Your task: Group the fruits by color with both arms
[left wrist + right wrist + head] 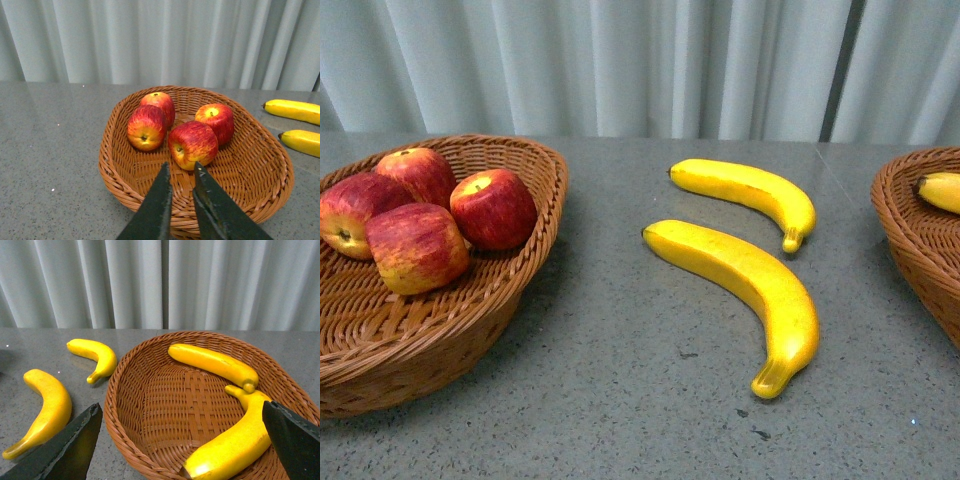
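Several red apples (492, 207) lie in a wicker basket (430, 330) at the left; they also show in the left wrist view (193, 143) inside that basket (120, 175). Two yellow bananas (750, 285) (750, 190) lie on the grey table at centre. A second wicker basket (920, 235) at the right holds a banana (942, 190); the right wrist view shows two bananas (212, 362) (235, 445) in it (125, 405). My left gripper (181, 167) is shut and empty just above the near rim of the apple basket. My right gripper (182, 412) is open wide above the banana basket.
A pale curtain (640, 60) hangs behind the table's far edge. The two loose bananas also show on the table (47, 405) (97, 352) beside the right basket. The grey tabletop (620, 400) runs between the two baskets.
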Robot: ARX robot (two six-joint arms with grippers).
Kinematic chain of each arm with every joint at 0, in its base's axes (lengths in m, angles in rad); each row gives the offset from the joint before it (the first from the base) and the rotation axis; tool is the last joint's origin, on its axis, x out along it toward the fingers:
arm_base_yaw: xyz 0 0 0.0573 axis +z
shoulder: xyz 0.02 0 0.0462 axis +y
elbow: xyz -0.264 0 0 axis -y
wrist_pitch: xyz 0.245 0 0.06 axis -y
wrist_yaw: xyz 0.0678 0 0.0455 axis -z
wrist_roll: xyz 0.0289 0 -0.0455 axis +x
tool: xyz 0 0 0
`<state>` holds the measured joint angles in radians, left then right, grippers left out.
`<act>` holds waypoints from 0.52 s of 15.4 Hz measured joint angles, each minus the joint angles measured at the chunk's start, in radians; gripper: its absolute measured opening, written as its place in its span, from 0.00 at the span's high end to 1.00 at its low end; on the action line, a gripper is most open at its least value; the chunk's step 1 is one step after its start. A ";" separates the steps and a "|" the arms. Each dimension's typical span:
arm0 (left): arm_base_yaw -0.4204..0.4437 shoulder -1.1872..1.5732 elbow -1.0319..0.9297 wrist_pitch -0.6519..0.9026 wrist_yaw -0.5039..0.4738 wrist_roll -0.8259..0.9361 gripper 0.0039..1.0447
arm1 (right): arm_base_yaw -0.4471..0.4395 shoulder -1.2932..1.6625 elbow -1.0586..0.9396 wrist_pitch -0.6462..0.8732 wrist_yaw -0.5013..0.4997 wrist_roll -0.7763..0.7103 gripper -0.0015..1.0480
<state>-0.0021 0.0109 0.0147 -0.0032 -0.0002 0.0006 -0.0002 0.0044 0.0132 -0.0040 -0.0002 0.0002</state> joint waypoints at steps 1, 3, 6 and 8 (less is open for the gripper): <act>0.000 0.000 0.000 0.000 0.000 0.000 0.72 | 0.000 0.000 0.000 0.000 0.000 0.000 0.06; 0.000 0.000 0.000 0.000 0.000 0.000 0.52 | 0.000 0.000 0.000 0.000 0.000 0.000 0.06; 0.000 0.000 0.000 0.000 0.000 0.000 0.21 | 0.000 0.000 0.000 0.000 0.000 0.000 0.06; 0.000 0.000 0.000 0.000 0.000 0.001 0.04 | 0.000 0.000 0.000 0.000 0.000 0.000 0.06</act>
<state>-0.0021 0.0109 0.0147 -0.0032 -0.0002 0.0013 -0.0002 0.0044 0.0132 -0.0040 -0.0002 0.0002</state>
